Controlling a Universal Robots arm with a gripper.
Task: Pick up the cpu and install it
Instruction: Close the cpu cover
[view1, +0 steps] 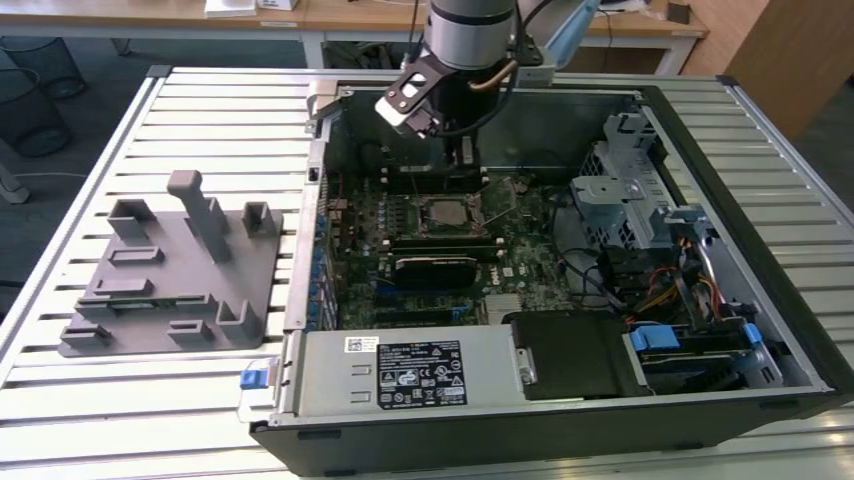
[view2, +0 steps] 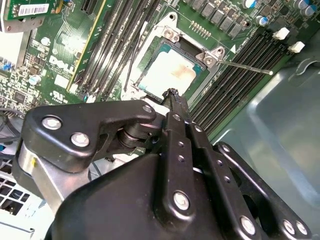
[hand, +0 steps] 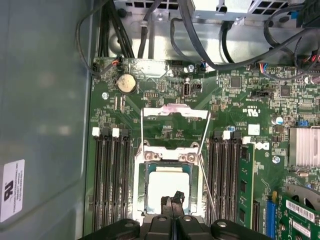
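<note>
Open computer case (view1: 561, 120), motherboard (hand: 165, 127) lying flat inside. The cpu (hand: 165, 182) sits square in the socket (hand: 167, 158), whose load plate (hand: 175, 111) is swung open. The gripper (hand: 172, 200) hangs straight above one cpu edge, fingers pressed together and gripping nothing. I can't tell whether they touch the cpu.
</note>
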